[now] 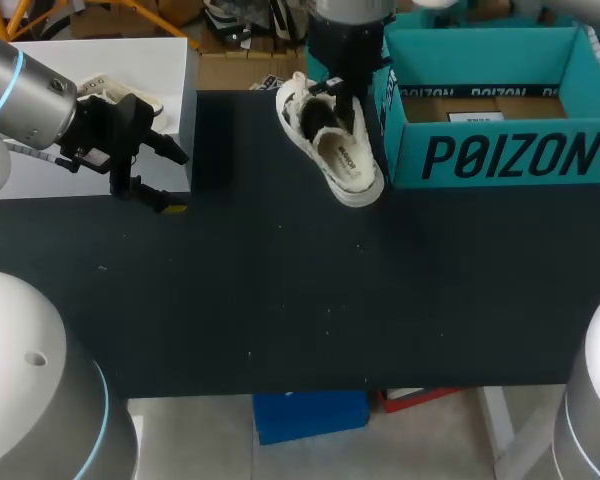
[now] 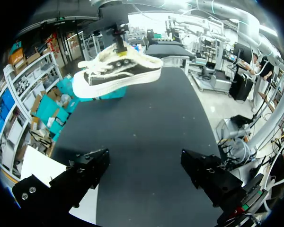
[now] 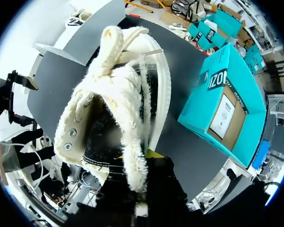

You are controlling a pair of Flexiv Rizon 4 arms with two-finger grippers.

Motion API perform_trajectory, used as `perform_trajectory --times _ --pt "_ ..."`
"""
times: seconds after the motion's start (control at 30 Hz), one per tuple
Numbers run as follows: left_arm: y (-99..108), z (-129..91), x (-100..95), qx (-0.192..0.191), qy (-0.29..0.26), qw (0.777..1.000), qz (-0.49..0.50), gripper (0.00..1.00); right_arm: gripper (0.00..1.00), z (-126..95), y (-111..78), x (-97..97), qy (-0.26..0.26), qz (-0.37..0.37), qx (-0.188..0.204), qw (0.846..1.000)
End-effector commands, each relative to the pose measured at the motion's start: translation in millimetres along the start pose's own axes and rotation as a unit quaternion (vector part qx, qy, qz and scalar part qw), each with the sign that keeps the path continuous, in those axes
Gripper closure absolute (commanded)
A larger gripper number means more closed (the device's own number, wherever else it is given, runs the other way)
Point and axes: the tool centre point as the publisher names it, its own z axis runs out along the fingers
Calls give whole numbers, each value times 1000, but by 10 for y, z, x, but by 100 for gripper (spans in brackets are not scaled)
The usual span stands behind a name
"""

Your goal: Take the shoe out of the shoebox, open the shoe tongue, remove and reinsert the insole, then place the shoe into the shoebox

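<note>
**A:** Where is the shoe?

**B:** Out of its container. The shoe (image 1: 330,140) hangs in the air over the tabletop (image 1: 280,300), just beside the left wall of the shoebox (image 1: 500,160). The left wrist view shows its sole roughly level and clear of the black surface, with the toe pointing away from the box.

**A:** What has hold of it?

**B:** The robot's right hand (image 1: 342,92). It comes down from above and is clamped on the rim of the upper, near the eyelets. In the right wrist view the fleecy cream lace hangs in front of part of the fingers, and one yellow tip peeks out behind it.

**A:** And the box itself?

**B:** It is teal, open at the top, and stands on the far right part of the tabletop. Its brown cardboard floor shows inside, with a white label (image 1: 475,117) lying flat on it.

**A:** Anything inside the shoe?

**B:** A pale insole (image 1: 348,158) lies in it, visible through the opening in the head view.

**A:** And the other arm?

**B:** The left hand (image 2: 144,165) sits at the tabletop's left edge, well apart from the shoe. Its fingers are spread wide and grip nothing.
</note>
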Motion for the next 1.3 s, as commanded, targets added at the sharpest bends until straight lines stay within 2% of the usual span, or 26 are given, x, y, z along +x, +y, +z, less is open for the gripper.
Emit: perform_trajectory --times 0.03,0.13,0.23,0.3,0.37,0.43,1.07,1.13,1.3 --pt "7 9 13 0 -3 1000 1 0 100 -825 -101 -94 -17 -110 -17 994" --pt "7 9 13 0 -3 1000 1 0 100 -988 -141 -171 -23 -195 -27 980" --pt "7 9 13 0 -3 1000 1 0 100 -1118 -201 -241 -32 -295 -42 954" --pt "7 9 13 0 -3 1000 1 0 100 -1173 -230 -306 -44 -361 -42 930" --pt "7 9 13 0 -3 1000 1 0 100 -1223 -286 -367 -56 -435 -44 898" --pt "7 9 13 0 -3 1000 1 0 100 -1240 -302 -425 -75 -462 -37 883" --pt "7 9 13 0 -3 1000 1 0 100 -1240 -302 -425 -75 -462 -37 883" --pt "7 9 13 0 -3 1000 1 0 100 -1197 -239 -437 -84 -476 -17 875" --pt "7 9 13 0 -3 1000 1 0 100 -1067 -73 -712 -85 -507 29 857"
